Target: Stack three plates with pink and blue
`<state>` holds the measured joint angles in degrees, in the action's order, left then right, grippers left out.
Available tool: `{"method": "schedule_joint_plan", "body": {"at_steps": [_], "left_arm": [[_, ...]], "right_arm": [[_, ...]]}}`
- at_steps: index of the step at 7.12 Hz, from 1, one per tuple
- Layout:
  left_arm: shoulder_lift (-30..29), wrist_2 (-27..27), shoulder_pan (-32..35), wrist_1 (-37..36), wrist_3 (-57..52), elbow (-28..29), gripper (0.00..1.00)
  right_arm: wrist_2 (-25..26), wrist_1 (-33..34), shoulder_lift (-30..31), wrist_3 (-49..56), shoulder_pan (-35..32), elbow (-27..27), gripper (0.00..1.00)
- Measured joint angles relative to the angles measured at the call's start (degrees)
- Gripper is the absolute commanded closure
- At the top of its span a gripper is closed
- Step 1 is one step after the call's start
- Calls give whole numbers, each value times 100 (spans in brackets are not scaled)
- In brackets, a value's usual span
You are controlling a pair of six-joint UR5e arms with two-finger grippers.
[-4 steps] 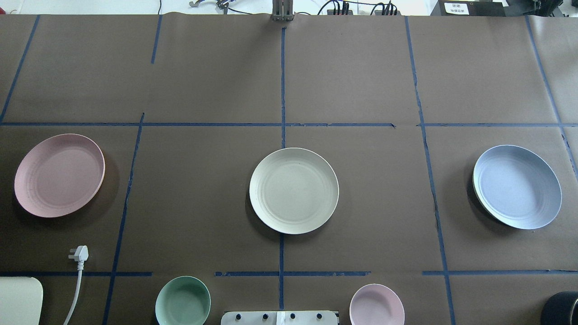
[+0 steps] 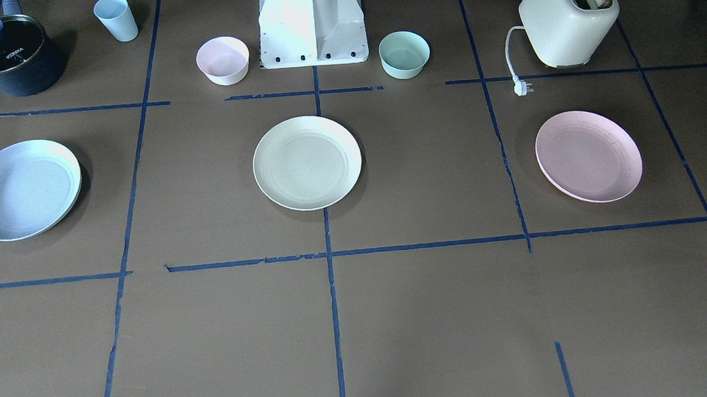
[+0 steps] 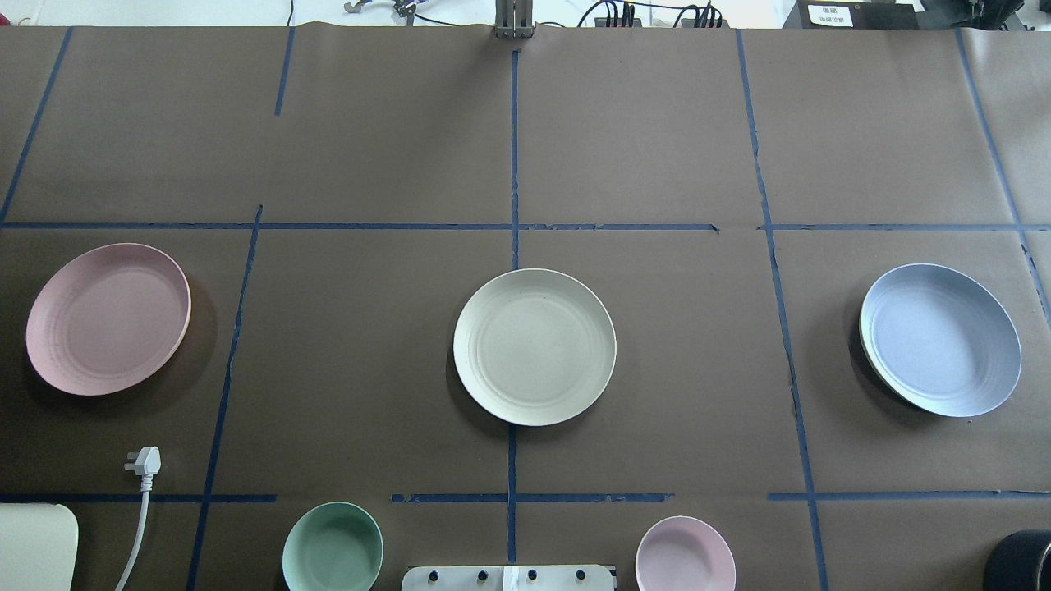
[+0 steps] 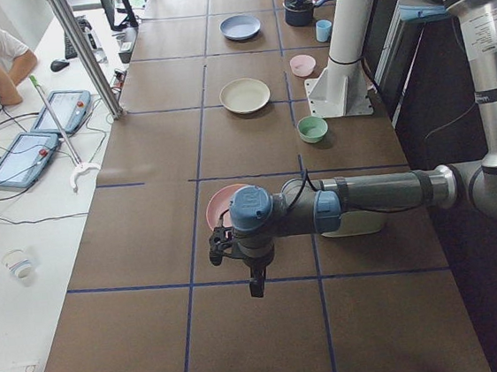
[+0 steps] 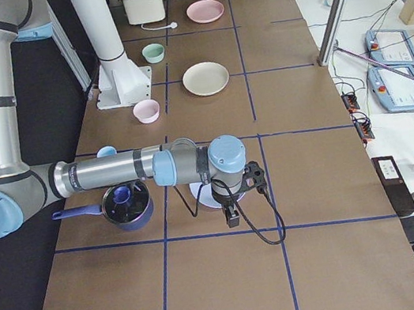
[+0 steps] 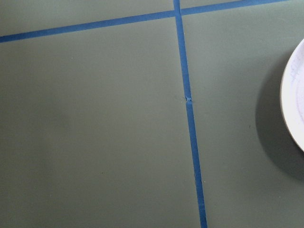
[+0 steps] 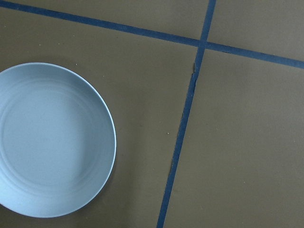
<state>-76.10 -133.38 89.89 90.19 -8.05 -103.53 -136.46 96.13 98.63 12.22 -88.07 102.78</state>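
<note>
Three plates lie apart in a row on the brown table. The pink plate (image 3: 108, 318) is at the left, the cream-white plate (image 3: 534, 346) in the middle, the light blue plate (image 3: 940, 339) at the right. In the exterior left view my left gripper (image 4: 257, 285) points down beside the pink plate (image 4: 219, 202); a plate's edge (image 6: 295, 95) shows in the left wrist view. In the exterior right view my right gripper (image 5: 232, 216) points down beside the blue plate (image 5: 202, 196), which fills the left of the right wrist view (image 7: 52, 140). I cannot tell whether either gripper is open or shut.
A mint-green bowl (image 3: 332, 547) and a small pink bowl (image 3: 685, 554) flank the robot's base (image 2: 312, 26). A toaster (image 2: 566, 20) with its plug (image 3: 144, 462) stands behind the pink plate. A dark pot (image 2: 10, 57) and a pale blue cup (image 2: 116, 18) stand behind the blue plate.
</note>
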Motion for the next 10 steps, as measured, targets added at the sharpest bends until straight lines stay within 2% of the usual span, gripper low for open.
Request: {"method": "schedule_joint_plan", "body": {"at_steps": [3, 5, 6, 9, 10], "left_arm": [[-646, -75, -64, 529, 143, 151, 0], [-720, -214, -517, 1217, 648, 336, 0], [-670, -214, -991, 1772, 1363, 501, 0], [-646, 108, -2262, 4368, 4199, 1588, 1], [-677, 264, -2518, 4815, 4834, 1838, 1]], "right_arm": [[-11, 1, -5, 0, 0, 0, 0], [-17, -2, -1, 0, 0, -1, 0], [-18, -2, 3, 0, 0, -1, 0], [-12, 1, 7, 0, 0, -11, 0], [-12, 1, 7, 0, 0, -12, 0]]}}
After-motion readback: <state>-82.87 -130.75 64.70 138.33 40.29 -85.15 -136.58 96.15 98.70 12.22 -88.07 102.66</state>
